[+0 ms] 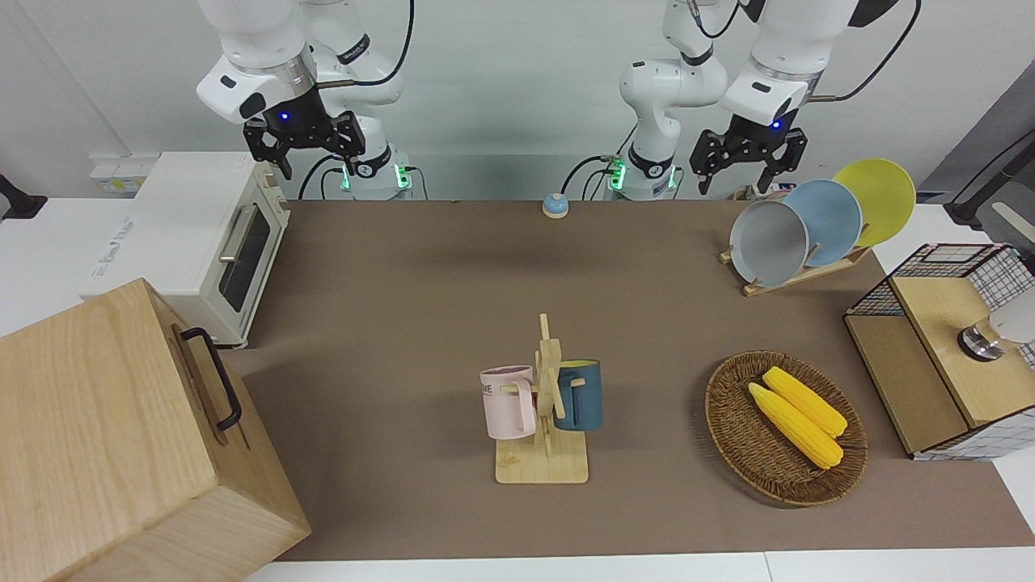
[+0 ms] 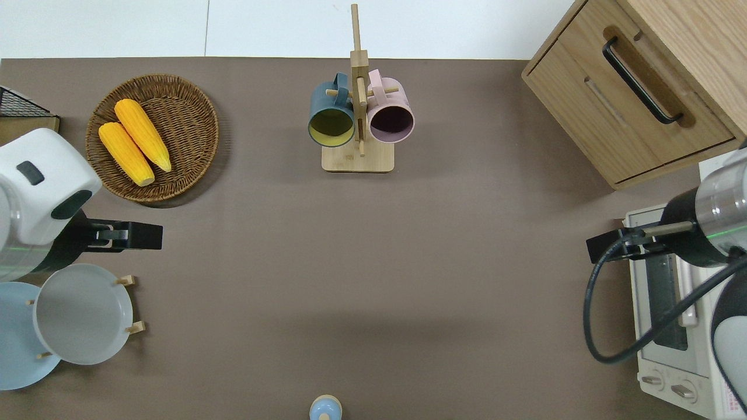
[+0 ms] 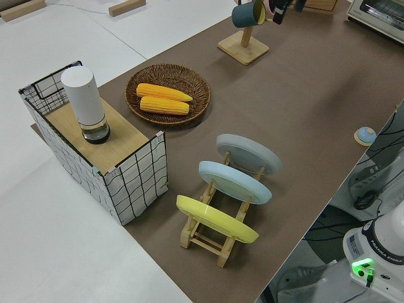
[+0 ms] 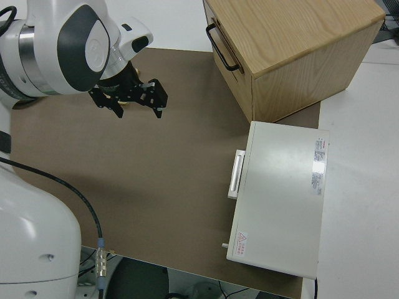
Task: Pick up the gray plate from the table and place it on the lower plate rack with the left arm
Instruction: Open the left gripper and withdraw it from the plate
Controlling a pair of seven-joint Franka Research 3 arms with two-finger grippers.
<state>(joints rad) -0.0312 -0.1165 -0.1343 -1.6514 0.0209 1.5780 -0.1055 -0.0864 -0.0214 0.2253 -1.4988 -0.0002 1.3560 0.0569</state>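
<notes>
Overhead view: gray plate leans in lower plate rack, pegs propping it; left gripper empty, fingers apart.

Gray plate stands in lower plate rack; left hand raised, fingers spread, empty.

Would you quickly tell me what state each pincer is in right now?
Left pincer: open, holding nothing; the gray plate stands in the lower plate rack.
Right pincer: open, empty, arm parked.
</notes>
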